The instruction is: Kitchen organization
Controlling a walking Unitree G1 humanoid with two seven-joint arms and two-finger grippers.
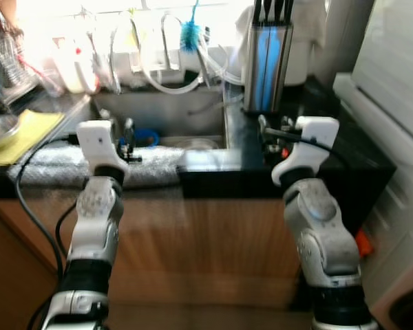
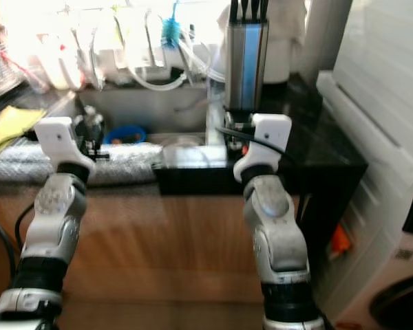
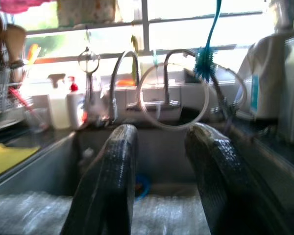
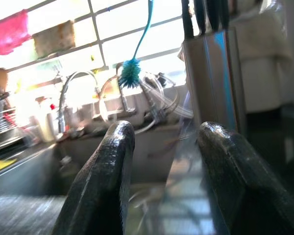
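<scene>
At the sink [image 1: 193, 113] | two faucets [image 3: 122, 73] | one knife block [image 1: 267, 65] | left claw [image 3: 159, 161] released | right claw [image 4: 166, 161] released

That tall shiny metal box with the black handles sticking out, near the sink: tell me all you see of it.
It is a knife block: a tall, upright case that looks like brushed steel, with a blue reflection down its front. Several black handles stand out of its top. It sits on the dark countertop just right of the sink, in front of the bright window. The right gripper hovers just before it with fingers apart, not touching.
</scene>
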